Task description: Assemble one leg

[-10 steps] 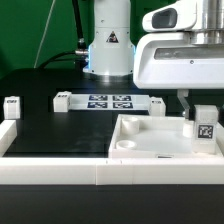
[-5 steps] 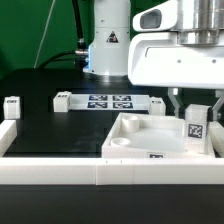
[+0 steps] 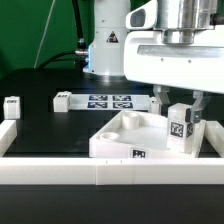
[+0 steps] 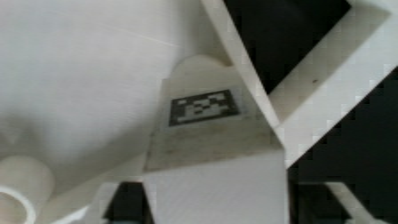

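In the tray, the leg stands between the claw's fingers, but it is not yet fixed on.

Arm reaches down at the exterior view's right, wrist vertical; gripper fingers straddle the leg, seemingly clamped on it.
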You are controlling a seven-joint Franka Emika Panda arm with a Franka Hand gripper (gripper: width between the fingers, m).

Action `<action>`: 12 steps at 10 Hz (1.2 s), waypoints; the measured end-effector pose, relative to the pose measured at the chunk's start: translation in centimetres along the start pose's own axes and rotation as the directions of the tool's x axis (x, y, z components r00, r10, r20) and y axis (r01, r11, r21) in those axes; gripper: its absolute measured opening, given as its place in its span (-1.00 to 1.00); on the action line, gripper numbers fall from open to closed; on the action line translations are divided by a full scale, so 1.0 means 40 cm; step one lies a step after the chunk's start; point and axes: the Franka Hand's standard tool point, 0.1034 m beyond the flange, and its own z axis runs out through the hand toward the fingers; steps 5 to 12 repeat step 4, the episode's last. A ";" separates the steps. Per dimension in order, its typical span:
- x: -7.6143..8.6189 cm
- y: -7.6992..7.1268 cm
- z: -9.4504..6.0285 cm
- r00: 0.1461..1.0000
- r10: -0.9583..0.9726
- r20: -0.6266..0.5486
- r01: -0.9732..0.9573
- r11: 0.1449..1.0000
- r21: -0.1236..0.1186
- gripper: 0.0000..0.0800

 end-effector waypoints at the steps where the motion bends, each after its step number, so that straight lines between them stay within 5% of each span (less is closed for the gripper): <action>1: 0.000 0.000 0.001 1.000 0.000 0.000 0.000 1.000 0.000 0.32; 4: 0.000 0.001 0.002 1.000 0.000 0.000 0.000 1.000 -0.001 0.61; 12: 0.000 0.001 0.002 1.000 0.000 0.000 0.000 1.000 -0.001 0.61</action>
